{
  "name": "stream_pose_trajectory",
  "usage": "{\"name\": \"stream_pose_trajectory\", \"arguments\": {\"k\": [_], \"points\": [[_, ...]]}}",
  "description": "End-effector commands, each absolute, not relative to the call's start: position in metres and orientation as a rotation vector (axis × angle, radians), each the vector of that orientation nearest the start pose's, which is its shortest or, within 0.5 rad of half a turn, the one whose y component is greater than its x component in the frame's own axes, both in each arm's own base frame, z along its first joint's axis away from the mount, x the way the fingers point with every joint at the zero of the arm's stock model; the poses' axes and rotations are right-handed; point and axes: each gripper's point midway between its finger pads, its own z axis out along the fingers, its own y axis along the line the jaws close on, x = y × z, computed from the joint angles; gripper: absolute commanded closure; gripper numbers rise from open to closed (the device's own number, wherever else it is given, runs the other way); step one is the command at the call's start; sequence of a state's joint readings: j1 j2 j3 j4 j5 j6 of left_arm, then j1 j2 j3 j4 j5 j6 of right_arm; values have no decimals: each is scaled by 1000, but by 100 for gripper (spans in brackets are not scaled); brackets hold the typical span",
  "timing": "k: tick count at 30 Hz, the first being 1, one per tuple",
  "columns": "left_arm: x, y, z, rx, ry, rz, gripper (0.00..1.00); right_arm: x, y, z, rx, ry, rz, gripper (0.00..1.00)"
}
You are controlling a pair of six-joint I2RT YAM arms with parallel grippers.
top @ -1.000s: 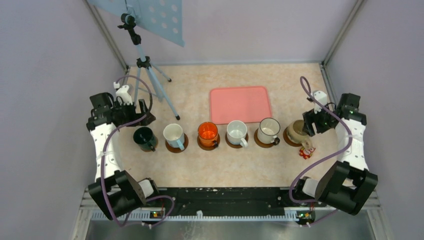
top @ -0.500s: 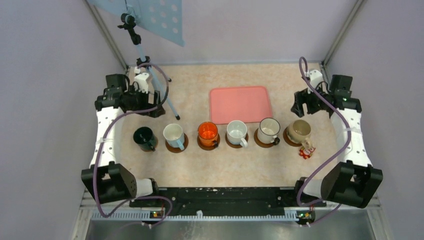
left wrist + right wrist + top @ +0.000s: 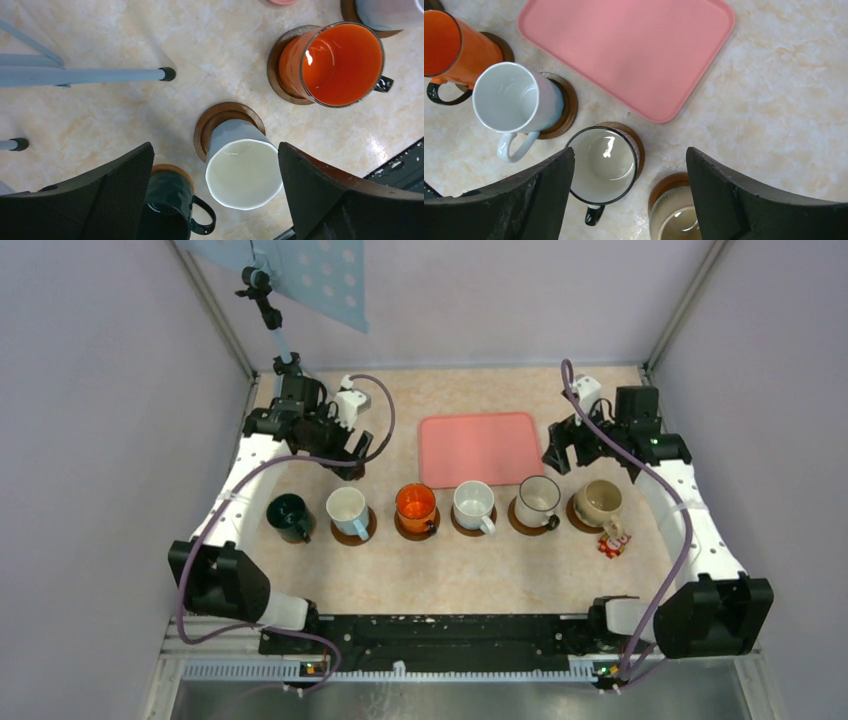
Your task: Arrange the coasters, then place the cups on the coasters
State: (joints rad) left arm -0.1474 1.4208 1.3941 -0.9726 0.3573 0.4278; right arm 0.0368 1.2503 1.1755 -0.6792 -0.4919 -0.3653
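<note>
Six cups sit on coasters across mid-frame. Left gripper and right gripper gape wide, holding nothing.

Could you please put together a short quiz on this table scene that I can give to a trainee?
1. True or false: all six cups stand on coasters.
2. Seen from the top view, which one stands at the left end of the row? A. orange cup B. dark green cup C. white cup
3. What small item lies next to the beige cup?

Key: 1 true; 2 B; 3 the red owl figurine.
</note>
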Motion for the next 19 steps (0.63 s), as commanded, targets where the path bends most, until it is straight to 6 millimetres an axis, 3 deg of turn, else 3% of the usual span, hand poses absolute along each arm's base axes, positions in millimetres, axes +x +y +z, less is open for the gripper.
{"name": "stream_pose_trajectory", "arguments": {"k": [1,9,19], "points": [[346,-92,214,770,2344,-227,1,321,94,229,-647,2082,386,19],[358,-107,213,733,2266,-175,1,306,104,216,-625,2095,398,18],[364,-101,207,669,2277,-123,1,312,104,216,-612,2088,383,17]]}}
